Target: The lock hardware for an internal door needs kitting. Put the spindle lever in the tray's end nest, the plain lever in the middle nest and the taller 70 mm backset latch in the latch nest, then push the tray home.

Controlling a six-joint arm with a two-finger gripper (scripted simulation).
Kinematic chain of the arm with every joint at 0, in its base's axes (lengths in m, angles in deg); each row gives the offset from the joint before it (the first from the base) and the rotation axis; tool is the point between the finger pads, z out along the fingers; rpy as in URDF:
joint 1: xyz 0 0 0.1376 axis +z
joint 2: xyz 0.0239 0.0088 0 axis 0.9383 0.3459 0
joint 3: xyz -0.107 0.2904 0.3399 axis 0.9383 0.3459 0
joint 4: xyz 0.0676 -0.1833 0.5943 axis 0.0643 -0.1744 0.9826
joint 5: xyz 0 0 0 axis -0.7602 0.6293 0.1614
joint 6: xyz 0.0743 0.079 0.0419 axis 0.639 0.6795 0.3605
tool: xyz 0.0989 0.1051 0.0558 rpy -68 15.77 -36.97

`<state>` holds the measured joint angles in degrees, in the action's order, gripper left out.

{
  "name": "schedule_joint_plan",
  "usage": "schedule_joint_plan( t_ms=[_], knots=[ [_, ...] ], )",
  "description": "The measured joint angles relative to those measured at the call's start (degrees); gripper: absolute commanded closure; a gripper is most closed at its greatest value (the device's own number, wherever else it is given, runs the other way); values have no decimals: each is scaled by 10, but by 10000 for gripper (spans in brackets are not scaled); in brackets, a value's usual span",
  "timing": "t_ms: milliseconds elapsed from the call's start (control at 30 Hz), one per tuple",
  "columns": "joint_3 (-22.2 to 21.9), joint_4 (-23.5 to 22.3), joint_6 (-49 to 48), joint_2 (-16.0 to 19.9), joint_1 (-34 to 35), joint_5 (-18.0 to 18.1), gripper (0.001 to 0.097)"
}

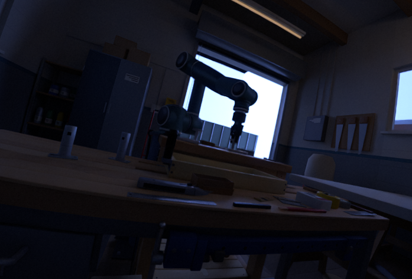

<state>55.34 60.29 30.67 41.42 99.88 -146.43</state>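
The two latches stand upright on the left of the bench; the levers are on the far part, too dark and small to tell apart. My gripper (234,142) is down at the far raised board (226,154), closed on a small part that I cannot make out in the backlight from the window. The tray and its nests are hidden from this low angle behind a pale plank (226,176). The arm (212,85) bends over from its base at the left.
A grey cabinet (114,102) stands behind the bench at the left. The two latches (66,141) stand on the benchtop. A wooden block (212,183), a steel rule (171,199), and small tools lie near the front edge. A second bench runs along the right.
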Motion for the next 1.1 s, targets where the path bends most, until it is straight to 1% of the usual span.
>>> schedule_joint_plan(
  t_ms=[267,500,733,1100],
  knots=[
    [0,0,0,-1,0,-2,901],
    [-7,0,0,-9,0,-17,901],
    [-20,0,0,-23,0,-44,901],
    [-51,0,0,-45,0,-97,901]
  ],
)
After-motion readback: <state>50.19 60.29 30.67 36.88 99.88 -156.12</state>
